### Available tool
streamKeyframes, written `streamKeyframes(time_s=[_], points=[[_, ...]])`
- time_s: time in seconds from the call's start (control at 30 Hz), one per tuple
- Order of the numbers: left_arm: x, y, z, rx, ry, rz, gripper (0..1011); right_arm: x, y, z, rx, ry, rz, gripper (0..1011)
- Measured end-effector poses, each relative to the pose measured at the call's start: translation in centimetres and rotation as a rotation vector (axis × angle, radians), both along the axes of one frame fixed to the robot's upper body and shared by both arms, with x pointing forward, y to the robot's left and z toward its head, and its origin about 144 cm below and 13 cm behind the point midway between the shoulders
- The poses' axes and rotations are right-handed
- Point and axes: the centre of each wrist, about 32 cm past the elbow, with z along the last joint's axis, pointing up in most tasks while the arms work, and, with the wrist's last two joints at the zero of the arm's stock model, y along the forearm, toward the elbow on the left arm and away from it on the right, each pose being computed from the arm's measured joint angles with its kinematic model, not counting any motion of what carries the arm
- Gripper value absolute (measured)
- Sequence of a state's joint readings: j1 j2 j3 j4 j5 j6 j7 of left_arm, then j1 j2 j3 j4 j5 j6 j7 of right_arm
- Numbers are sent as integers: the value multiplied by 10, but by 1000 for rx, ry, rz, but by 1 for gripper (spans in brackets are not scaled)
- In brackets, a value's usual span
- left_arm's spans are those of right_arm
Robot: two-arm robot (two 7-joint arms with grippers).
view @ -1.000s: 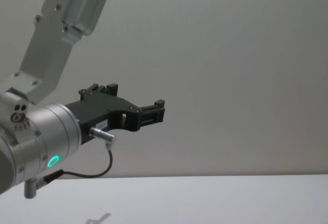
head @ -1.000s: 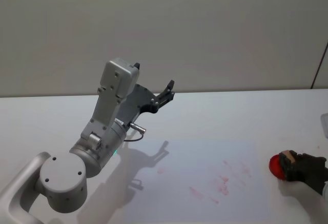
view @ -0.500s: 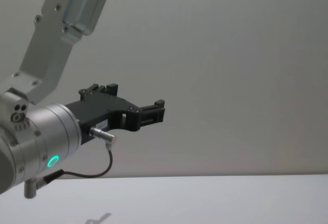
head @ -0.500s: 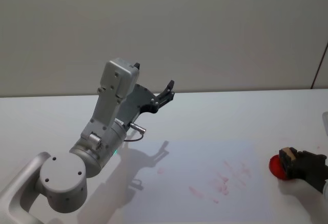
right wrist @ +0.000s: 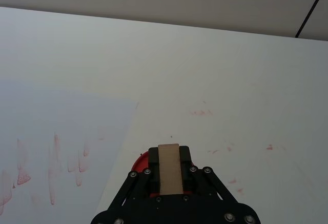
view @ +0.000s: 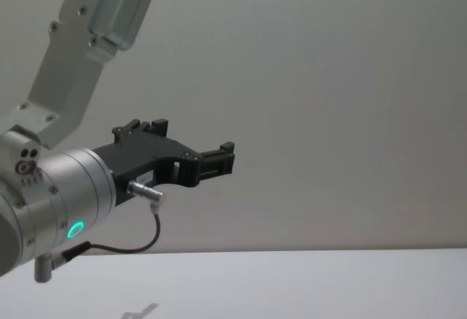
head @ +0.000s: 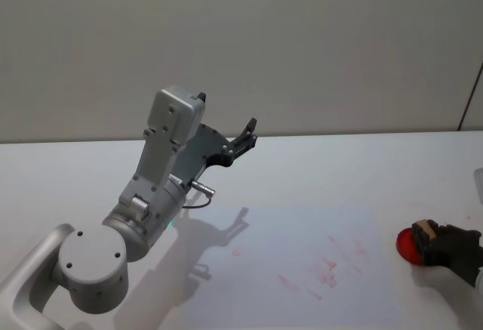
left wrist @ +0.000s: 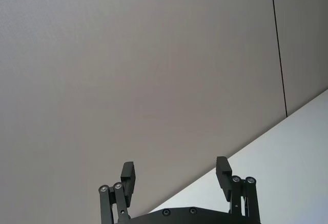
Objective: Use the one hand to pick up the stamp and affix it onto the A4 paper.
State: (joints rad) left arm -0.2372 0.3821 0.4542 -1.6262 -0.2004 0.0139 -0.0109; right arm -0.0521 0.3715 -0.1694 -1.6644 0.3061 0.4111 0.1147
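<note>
Stamp [head: 425, 231], a pale wooden block, sits low at the right edge of the head view, clamped between the jaws of the right gripper [right wrist: 169, 155]. The black jaws press against both of its long sides, so they stand narrow, set to the block's width. Under the block lies a round red pad [head: 406, 245], resting on the white desk [head: 339, 164]. From where I stand I cannot tell whether the block touches the pad or hangs just over it.

A4 paper [head: 302, 254] lies flat in the lower middle of the head view, with its right edge just beside the red pad, which sits off the sheet. Faint red marks [head: 328, 266] are scattered over the right half of the sheet. In the right wrist view a few more red smudges [right wrist: 200, 113] show on the bare desk beyond the pad.

At the left of the head view the left arm is raised well above the desk. The left gripper [left wrist: 175, 168] points up towards the grey wall, with its jaws spread wide and nothing between them. A green light ring [view: 75, 229] glows on its silver wrist, at the left of the chest view.
</note>
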Motion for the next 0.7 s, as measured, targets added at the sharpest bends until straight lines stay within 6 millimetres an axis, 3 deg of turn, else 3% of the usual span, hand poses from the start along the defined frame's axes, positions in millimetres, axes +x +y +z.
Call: streamKeyframes(time_s=[0.7], points=[[0, 0, 0, 0, 0, 0, 1001, 3, 3, -8, -2, 1, 1, 216]])
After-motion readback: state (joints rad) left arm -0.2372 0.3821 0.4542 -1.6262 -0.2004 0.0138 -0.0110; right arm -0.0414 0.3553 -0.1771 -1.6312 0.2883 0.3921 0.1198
